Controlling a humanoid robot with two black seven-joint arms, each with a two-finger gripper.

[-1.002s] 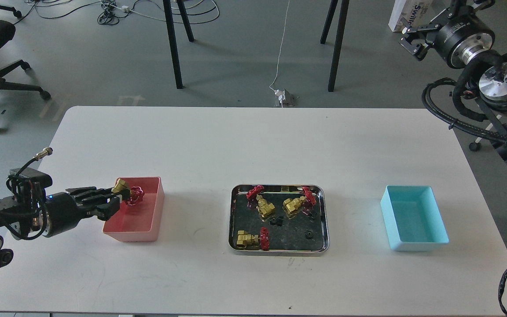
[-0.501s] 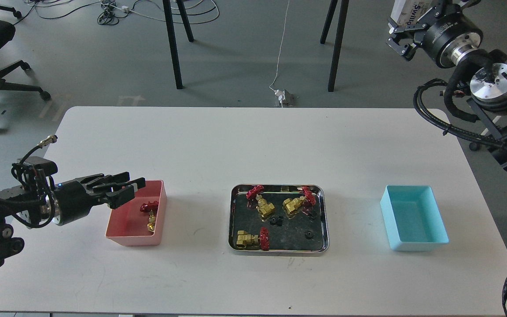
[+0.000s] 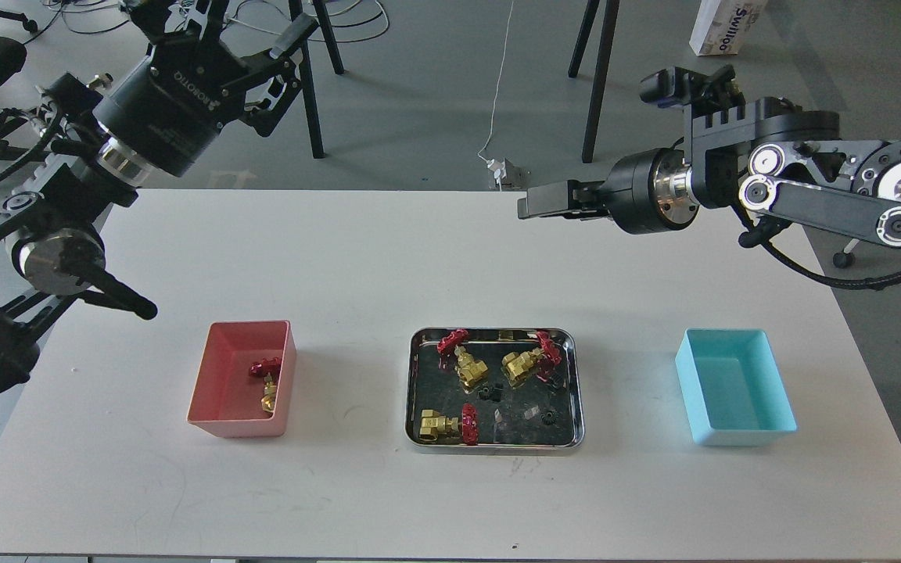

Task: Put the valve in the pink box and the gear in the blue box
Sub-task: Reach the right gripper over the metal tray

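In the pink box (image 3: 220, 375), over by its right wall, there's one valve (image 3: 266, 383) lying on its side, red handwheel toward the back and brass body toward the front, so that half of the job looks partly done. Three more valves and the little black gears, like this gear (image 3: 549, 417), sit in the steel tray (image 3: 576, 391) mid-table, which makes sense as the pick-up spot between the two bins. The blue box (image 3: 779, 407) on the right has nothing in it. Left gripper (image 3: 220, 19) is lifted way up and back off the table, fingers look spread with nothing in them, but part of it is cut off at the top so I'm not 100% sure. Right gripper (image 3: 552, 206) hangs above the far edge of the table, pointing left, seen side-on, so can't tell if it's open. I'd guess it goes for a gear. Bins are matte plastic with tapered walls, tray is shiny and mirrors everything, gears are tiny and toothed, probably fiddly to pinch.
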